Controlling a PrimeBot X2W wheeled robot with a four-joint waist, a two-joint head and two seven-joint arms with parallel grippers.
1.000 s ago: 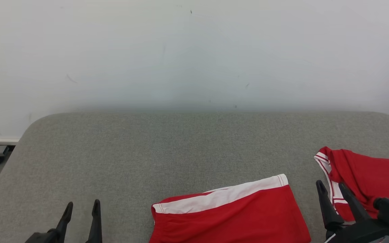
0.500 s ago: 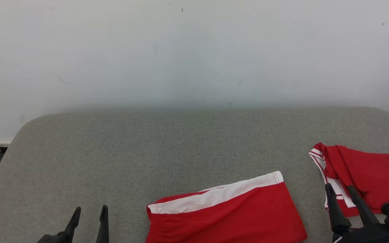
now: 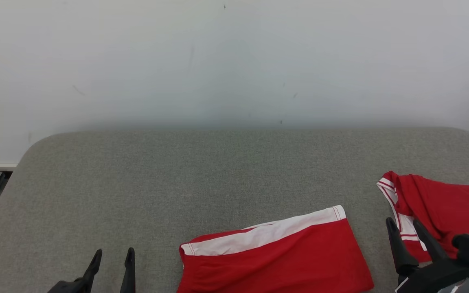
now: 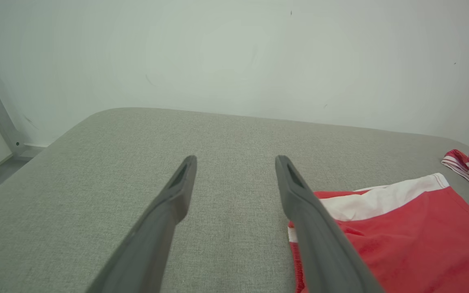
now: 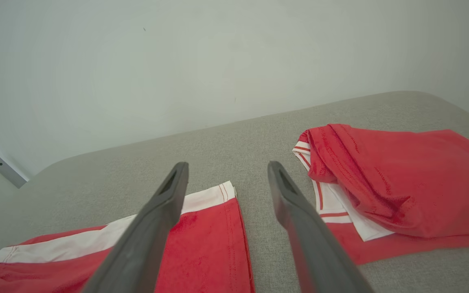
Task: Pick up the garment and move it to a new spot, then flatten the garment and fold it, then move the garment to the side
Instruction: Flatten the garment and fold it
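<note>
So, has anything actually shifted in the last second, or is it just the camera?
Mostly the head camera drifted. The left pincer edged slightly right, toward the red shorts; the right pincer dipped, then returned. Nothing gripped or released: both stay open. Shorts and red top lie where they were on the grey table.

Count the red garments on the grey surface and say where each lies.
2. The red garment with a white band lies flat at the near edge, right of centre. The bunched red garment lies at the right edge, beside the right pincer. Others could lie outside the frame.
</note>
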